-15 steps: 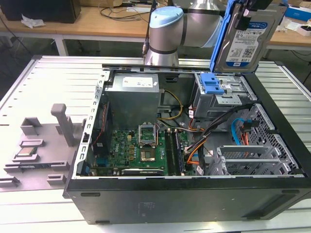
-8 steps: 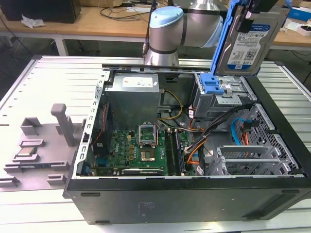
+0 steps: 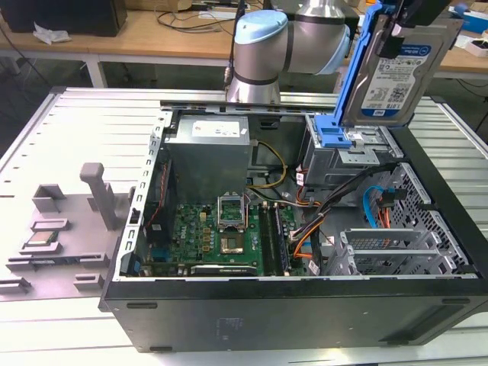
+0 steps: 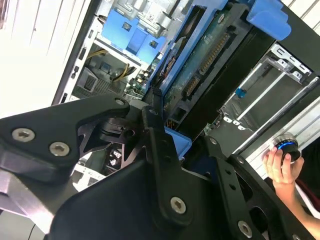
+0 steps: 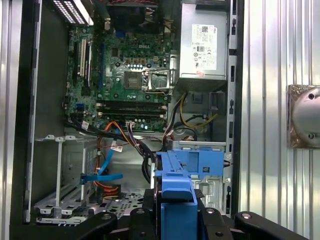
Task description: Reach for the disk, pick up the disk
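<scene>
The open computer case (image 3: 305, 305) lies on its side on the slatted bench (image 3: 46, 335), nearest the exterior view, with its green motherboard (image 3: 221, 236) exposed inside. The disk (image 3: 400, 76) is lifted clear above the case, over the drive bay (image 3: 358, 152) at the case's far corner, standing on edge with its white-and-blue label facing the exterior view and its blue side bracket (image 3: 357, 69) running down the edge toward the arm (image 3: 263, 46). The tool (image 3: 396, 34) is clamped on the upper end of the disk; in the second wrist view its black fingers (image 4: 160, 150) close on the blue bracket and the disk's circuit-board face (image 4: 200, 70). In the first wrist view the blue bracket end (image 5: 175, 192) sits between the tool's links, directly above the case interior. A grey fixture (image 3: 69, 229) holding a small square chip (image 3: 42, 240) rests on the bench beside the case. A person's hand (image 4: 280, 165) rests on a round knob beyond the case.
</scene>
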Motion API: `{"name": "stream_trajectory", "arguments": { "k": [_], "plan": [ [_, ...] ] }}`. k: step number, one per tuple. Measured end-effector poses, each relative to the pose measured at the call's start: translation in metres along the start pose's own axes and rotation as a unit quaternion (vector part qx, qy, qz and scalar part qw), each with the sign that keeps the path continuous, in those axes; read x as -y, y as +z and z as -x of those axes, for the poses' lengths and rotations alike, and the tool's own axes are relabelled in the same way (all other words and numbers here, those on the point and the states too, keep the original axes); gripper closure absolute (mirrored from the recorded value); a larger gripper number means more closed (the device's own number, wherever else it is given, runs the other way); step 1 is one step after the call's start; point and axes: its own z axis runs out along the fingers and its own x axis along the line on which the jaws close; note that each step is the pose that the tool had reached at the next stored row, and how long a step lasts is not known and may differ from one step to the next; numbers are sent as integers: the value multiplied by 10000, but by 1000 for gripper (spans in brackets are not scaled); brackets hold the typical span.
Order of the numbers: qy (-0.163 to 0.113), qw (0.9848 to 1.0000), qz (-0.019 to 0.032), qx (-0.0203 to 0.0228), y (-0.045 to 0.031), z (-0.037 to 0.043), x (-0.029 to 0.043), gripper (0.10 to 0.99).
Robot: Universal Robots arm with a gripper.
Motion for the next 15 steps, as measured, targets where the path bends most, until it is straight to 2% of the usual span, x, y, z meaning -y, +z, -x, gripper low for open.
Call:
{"name": "stream_trajectory", "arguments": {
  "k": [15],
  "plan": [
    [0,10000,0,0,2,-231,-4,722]
  ]
}}
